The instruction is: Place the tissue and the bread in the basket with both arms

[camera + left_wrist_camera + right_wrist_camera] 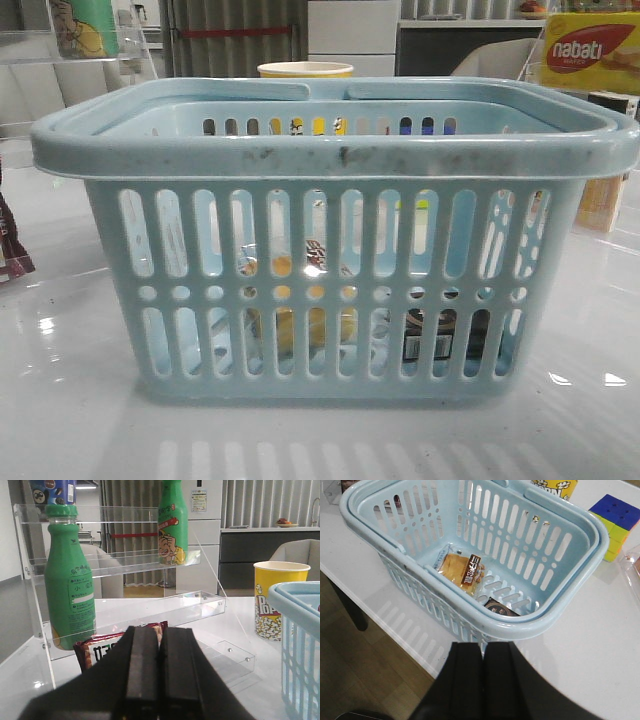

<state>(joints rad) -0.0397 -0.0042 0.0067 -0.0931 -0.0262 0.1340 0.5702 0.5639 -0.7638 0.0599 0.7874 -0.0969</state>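
Observation:
The pale blue basket (pixel 330 150) stands in the middle of the table and fills the front view; its rim also shows in the right wrist view (pixel 555 615) and at the edge of the left wrist view (pixel 300 610). The wrapped bread (pixel 462 572) lies on the basket floor; through the slots it shows as a yellow shape (pixel 285 325). The dark tissue packet (pixel 501 608) lies beside it near the basket wall, also seen through the slots (pixel 430 335). My right gripper (pixel 482 647) is shut and empty, outside the basket above the table. My left gripper (pixel 160 632) is shut and empty, left of the basket.
A clear acrylic shelf (pixel 125 570) holds green bottles (pixel 70 585). A red snack packet (pixel 100 647) lies before it. A yellow popcorn cup (pixel 277 597) stands behind the basket. A colour cube (pixel 615 517) sits behind the basket and a nabati box (pixel 590 50) to the right. The table edge (pixel 380 615) is near.

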